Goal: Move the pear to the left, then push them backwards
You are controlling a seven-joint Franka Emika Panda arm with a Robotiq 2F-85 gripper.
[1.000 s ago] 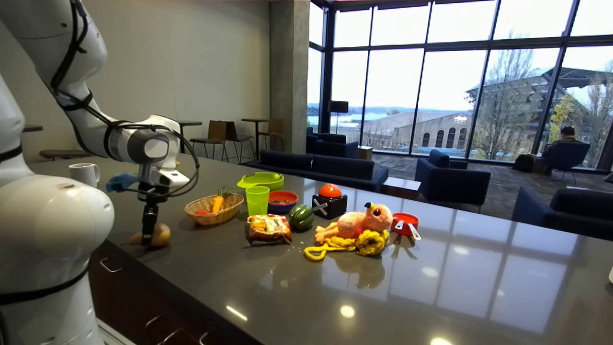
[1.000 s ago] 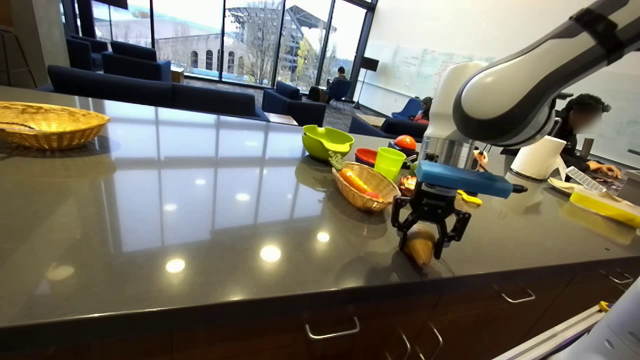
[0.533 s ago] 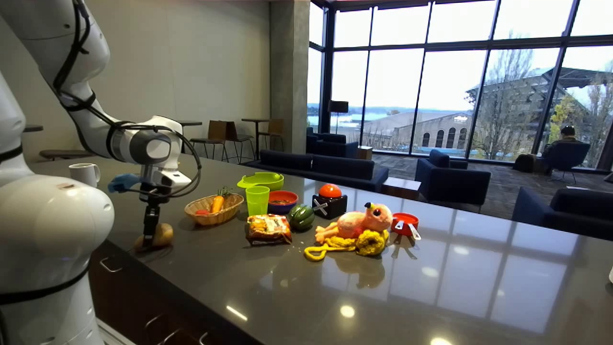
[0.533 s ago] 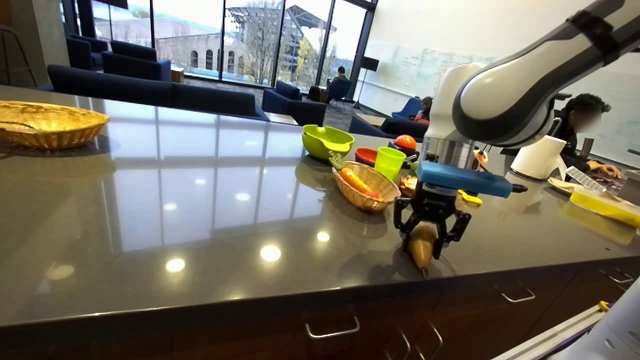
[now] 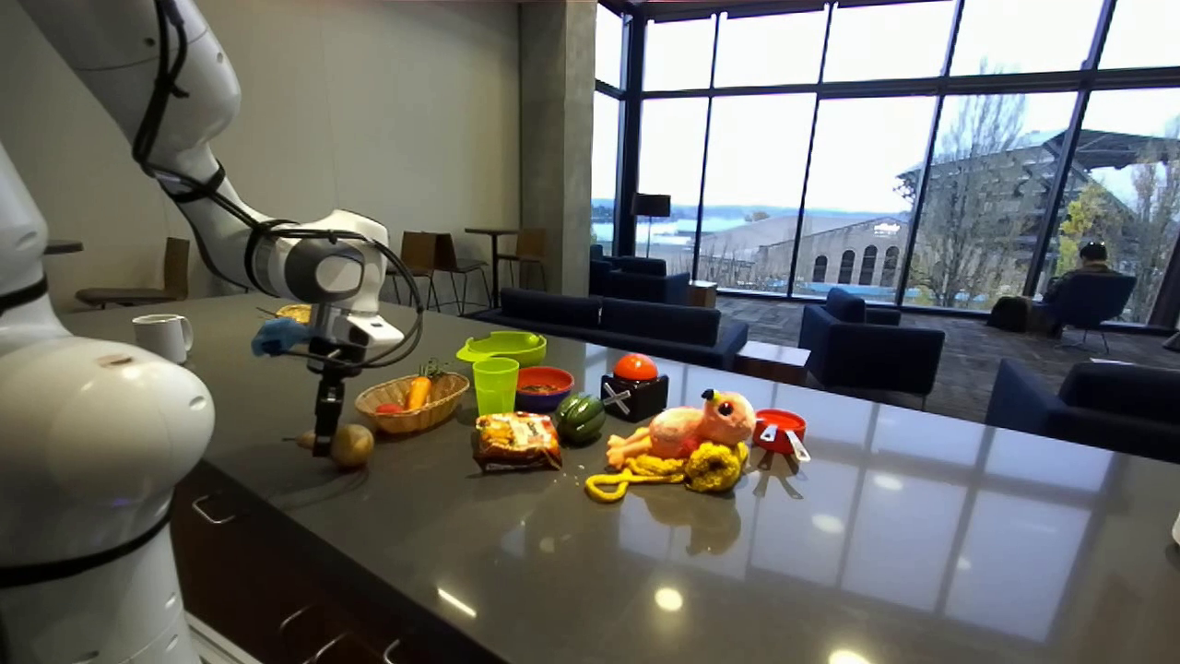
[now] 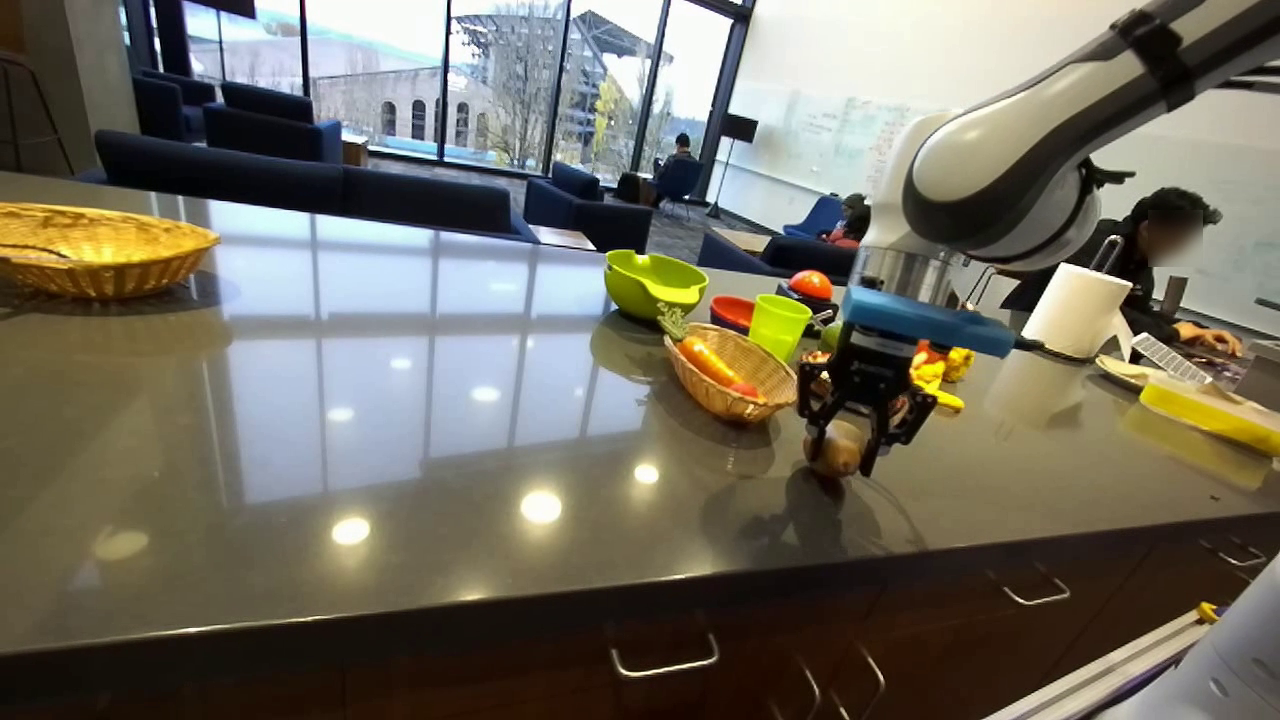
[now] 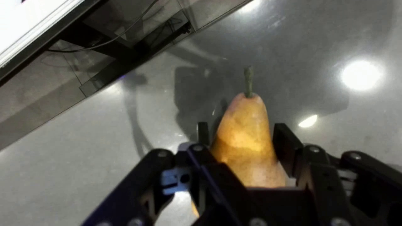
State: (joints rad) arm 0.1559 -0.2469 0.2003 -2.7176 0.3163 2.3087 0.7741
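Wrist view: the end effector (image 7: 242,129) had the pear (image 7: 246,141) snug between its jaws, which stood part-way apart, basically as far as the fruit was wide. The narrow end was aimed at the top of the frame, and the gray table (image 7: 103,131) was underneath.

In an exterior view the pear (image 5: 352,447) poked out on both sides of the end effector, fat end to the right, and it looked to be a bit up off the table. Near it was a small wicker basket (image 5: 410,424) with a carrot (image 5: 419,394) and a small red thing (image 5: 390,408) inside. Farther right there was a lime-green cup (image 5: 496,387), a red-and-blue bowl (image 5: 544,391), a shiny snack packet (image 5: 518,439), a dark green squash-looking thing (image 5: 578,421) and a pink plush bird (image 5: 684,432) lying on some yellow knit stuff (image 5: 714,468). A white mug (image 5: 160,338) stood off to the left.

In an exterior view you also got the jaws face-on, pinching the pear from either side, with the small wicker basket near them. A paper towel roll (image 6: 1073,312) was over to the right, and a bigger woven basket (image 6: 110,272) sat well apart on the left.
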